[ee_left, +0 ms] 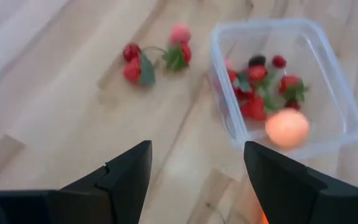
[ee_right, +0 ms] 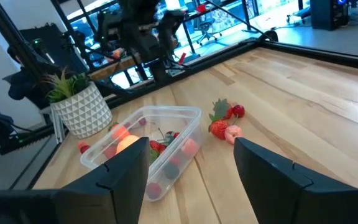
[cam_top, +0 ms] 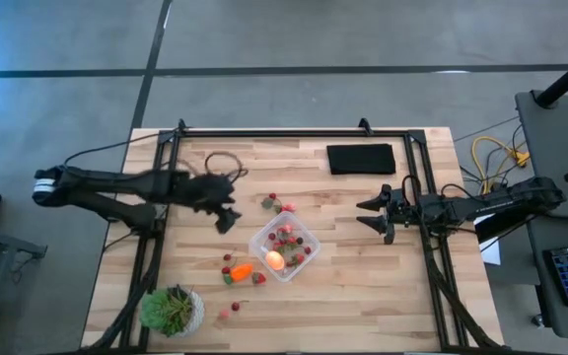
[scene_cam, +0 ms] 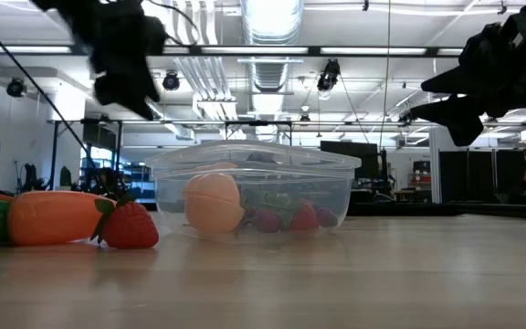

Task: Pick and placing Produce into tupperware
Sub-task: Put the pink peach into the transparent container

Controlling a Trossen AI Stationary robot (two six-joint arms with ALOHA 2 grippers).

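The clear tupperware point(cam_top: 302, 233) stands at the table's middle, holding a round pink-orange fruit point(ee_left: 286, 127) and several red strawberries point(ee_left: 253, 107). An orange carrot point(cam_top: 241, 270) lies on the table just left of it, with a strawberry point(scene_cam: 131, 227) at its end. Loose strawberries point(ee_left: 138, 62) lie beyond the tupperware's far left corner. My left gripper point(ee_left: 197, 152) hovers open above the table left of the tupperware, tilted down, with nothing between its fingers. My right gripper point(ee_right: 191, 146) stands open to the tupperware's right, pointing level toward it, holding nothing.
A potted green plant point(cam_top: 171, 309) stands at the near left corner, with small strawberries point(cam_top: 231, 311) beside it. A flat black pad point(cam_top: 361, 158) lies at the far right. A dark cable loop point(cam_top: 223, 163) lies at the far left. Bare wood shows right of the tupperware.
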